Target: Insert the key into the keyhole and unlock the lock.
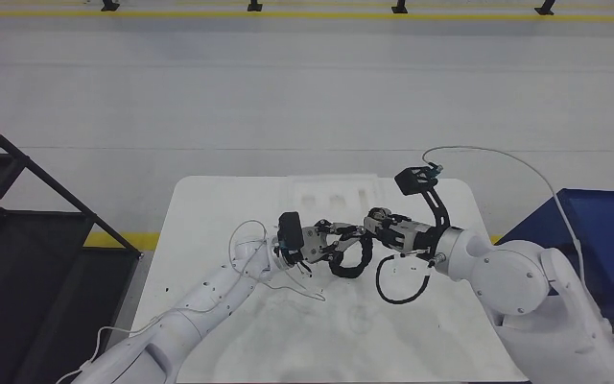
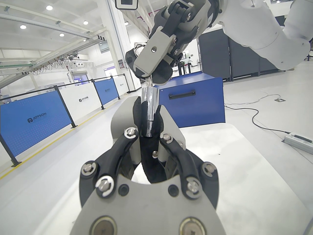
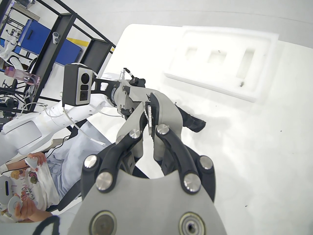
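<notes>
Two robot arms meet nose to nose above the middle of the white tabletop (image 1: 192, 250), clear of its surface, while a white foam tray (image 3: 264, 40) with cut recesses lies along the far edge. The left end effector (image 2: 149, 113) is clamped narrow around the lock's bright chromed cylinder whose free end points toward the other arm. The right end effector (image 3: 148, 110) is pinched tight on the key (image 2: 149, 81), its slim blade lined up with the cylinder and meeting that free end. This looks like the insertion step, with the blade at the mouth of the lock or just inside it. The next move would seem to call for a straight push along the cylinder's axis. A twist from the right wrist would follow, with the left grip firm enough to stop the lock turning with it. The keyhole itself is hidden behind the blade and the cylinder's end, so how deep the key sits cannot be told. The key's head is buried between the right pads, and only a toothed edge peeps out in the right wrist view. The rear of the lock is swallowed between the left fingers, with its black sleeved body curving out of them into a loop. From above, cylinder and key are lost among the fingers, but the black loop shows plainly.
</notes>
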Available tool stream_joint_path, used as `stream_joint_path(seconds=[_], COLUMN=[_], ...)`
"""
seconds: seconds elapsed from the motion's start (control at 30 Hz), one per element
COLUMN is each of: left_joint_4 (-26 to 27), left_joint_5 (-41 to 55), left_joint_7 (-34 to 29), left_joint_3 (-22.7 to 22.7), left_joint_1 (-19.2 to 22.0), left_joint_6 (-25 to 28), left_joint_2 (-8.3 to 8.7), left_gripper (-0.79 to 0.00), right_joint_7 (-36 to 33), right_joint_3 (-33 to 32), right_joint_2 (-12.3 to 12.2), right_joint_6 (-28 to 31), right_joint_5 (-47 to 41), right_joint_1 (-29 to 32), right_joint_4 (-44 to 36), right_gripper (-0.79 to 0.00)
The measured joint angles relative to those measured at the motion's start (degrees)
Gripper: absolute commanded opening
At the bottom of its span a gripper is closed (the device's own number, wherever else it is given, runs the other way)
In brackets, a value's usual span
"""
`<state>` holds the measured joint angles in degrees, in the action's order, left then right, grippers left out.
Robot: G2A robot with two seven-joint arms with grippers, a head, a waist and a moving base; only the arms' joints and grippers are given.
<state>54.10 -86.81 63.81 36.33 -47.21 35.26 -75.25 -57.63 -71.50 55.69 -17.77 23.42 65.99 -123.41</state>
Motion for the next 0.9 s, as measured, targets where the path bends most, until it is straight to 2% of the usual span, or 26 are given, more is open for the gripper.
stream_joint_path(seconds=[0.37,0.9], left_joint_4=[-1.6,-1.7], left_joint_5=[0.5,2.1], left_joint_7=[2.0,2.4], left_joint_3=[0.2,-1.6], left_joint_1=[0.1,0.5], left_joint_6=[3.1,2.8], left_joint_2=[-0.60,-0.82], left_gripper=[-0.785,-0.785], right_joint_7=[-0.1,-1.3], right_joint_3=[0.6,0.8], right_joint_2=[0.1,0.2], right_joint_6=[1.1,2.4], right_joint_5=[-0.3,-3.0], right_joint_1=[-0.2,-1.1], right_joint_4=[0.5,2.7], right_gripper=[-0.785,-0.785])
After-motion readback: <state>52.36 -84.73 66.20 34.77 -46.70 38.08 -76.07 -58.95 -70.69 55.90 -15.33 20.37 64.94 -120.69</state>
